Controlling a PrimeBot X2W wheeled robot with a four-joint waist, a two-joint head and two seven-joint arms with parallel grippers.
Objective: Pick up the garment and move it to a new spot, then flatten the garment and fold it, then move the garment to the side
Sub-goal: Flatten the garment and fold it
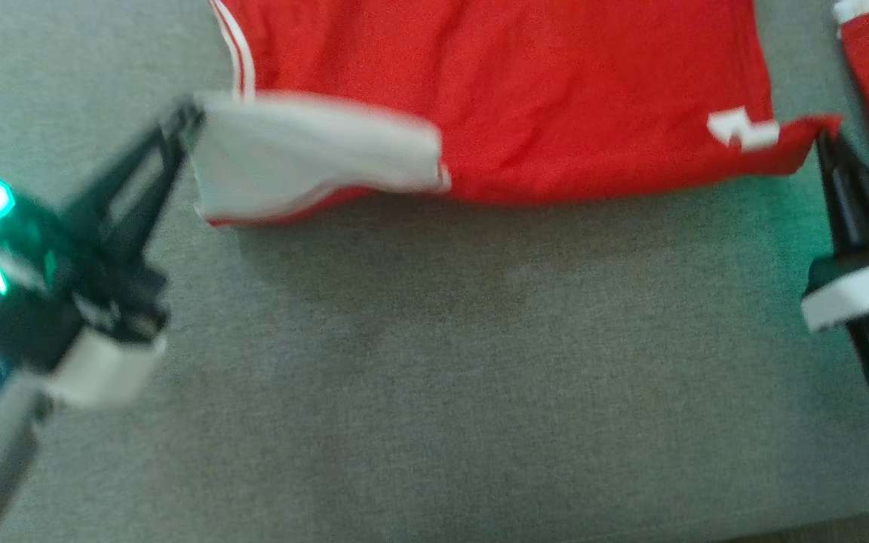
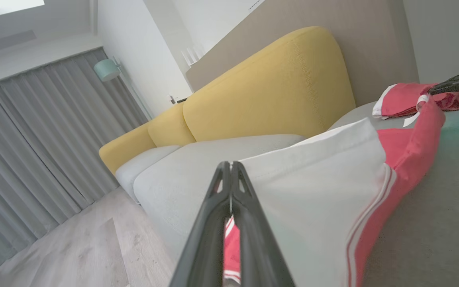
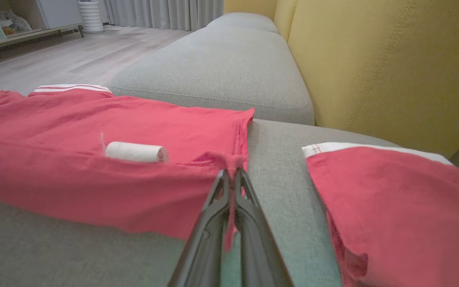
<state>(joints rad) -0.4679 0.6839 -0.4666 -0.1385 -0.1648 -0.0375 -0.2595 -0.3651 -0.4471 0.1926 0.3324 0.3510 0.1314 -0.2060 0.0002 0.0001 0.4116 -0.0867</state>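
**Left claw, right claw clamped on garment**

Each pinches a near corner, holding that edge taut above the sofa while the rest lies flat, seemingly so the fold goes over evenly.

No legible text; garment's white tag perhaps blank

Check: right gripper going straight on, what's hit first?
The red garment, which the right gripper pinches at the corner; it would bunch that cloth, then likely meet the gray seat cushion. Depth unclear.
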